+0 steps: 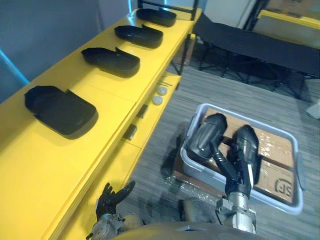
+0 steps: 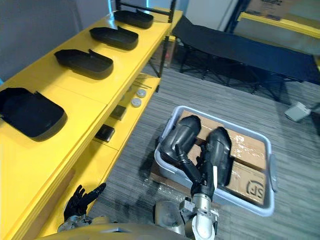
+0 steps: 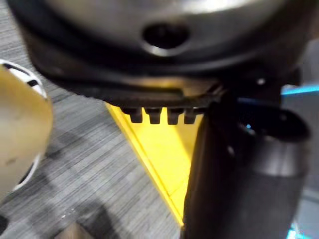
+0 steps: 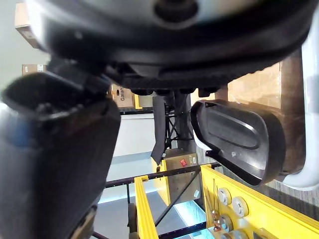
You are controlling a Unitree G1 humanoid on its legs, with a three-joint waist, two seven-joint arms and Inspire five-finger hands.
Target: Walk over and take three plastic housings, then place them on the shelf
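The right hand [image 1: 232,175] is reaching down into the grey bin [image 2: 272,172], its fingers stretching straight out and its thumb standing apart, clasping nothing. It is lying between two black plastic housings [image 1: 206,136] [image 1: 246,145] that are resting on a cardboard box [image 1: 272,150] in the bin. Four more housings [image 1: 60,110] are sitting in a row on the yellow shelf [image 1: 115,105]. The left hand [image 1: 112,197] is hanging beside the shelf, fingers loosely spread.

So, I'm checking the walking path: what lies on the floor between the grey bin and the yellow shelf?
Bare grey carpet lies between the grey bin and the yellow shelf, as both eye views show.
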